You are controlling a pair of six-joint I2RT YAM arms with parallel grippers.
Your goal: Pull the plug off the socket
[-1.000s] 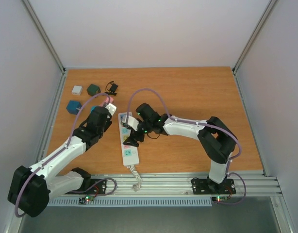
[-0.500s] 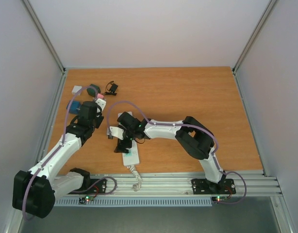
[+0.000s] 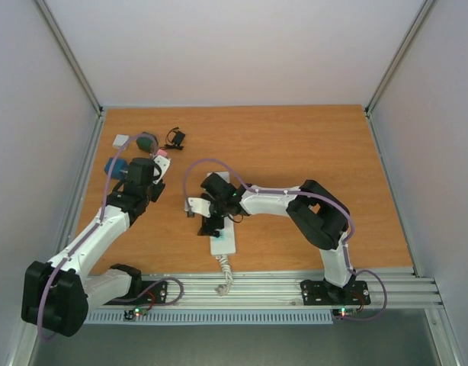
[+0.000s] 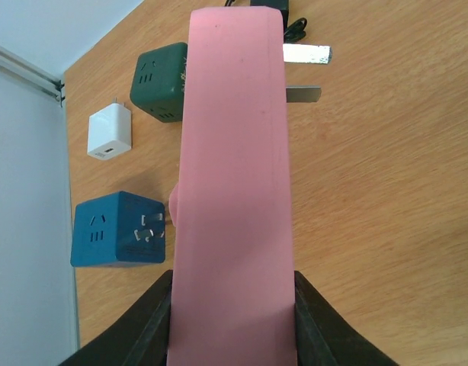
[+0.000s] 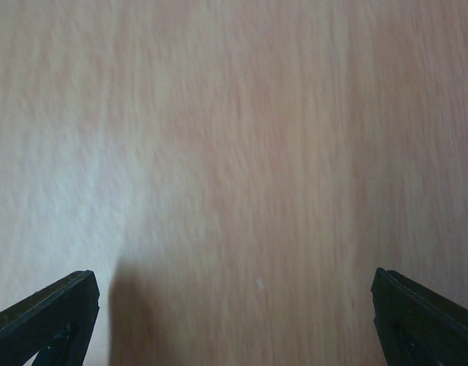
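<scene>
Two arms are out over the worktop (image 3: pixel 310 145) on my feed. The left hand (image 4: pixel 232 305) is pinching the pink plug (image 4: pixel 234 152) between its black fingers. The plug stands lengthwise away from the wrist camera, and its two metal prongs (image 4: pixel 302 74) stick out bare to the side near the far end. From above I see that hand at the far left of the worktop, with the plug well apart from the socket (image 3: pixel 223 242).

The socket lies on the worktop left of centre, close to the near edge. Only its two white ends show, because the right arm's wrist covers the rest. Its coiled cord (image 3: pixel 225 276) trails over the near rail (image 3: pixel 280 290).

The right hand (image 3: pixel 205 216) is low by the left side of the socket with its fingers (image 5: pixel 55 309) spread wide. Its own camera shows only blurred wood between them, so it holds nothing.

Beside the left hand sit a green cube (image 4: pixel 161 91), a blue cube (image 4: pixel 120 229) and a white charger (image 4: pixel 110 136). A small black adapter (image 3: pixel 175 138) lies a little further right.
</scene>
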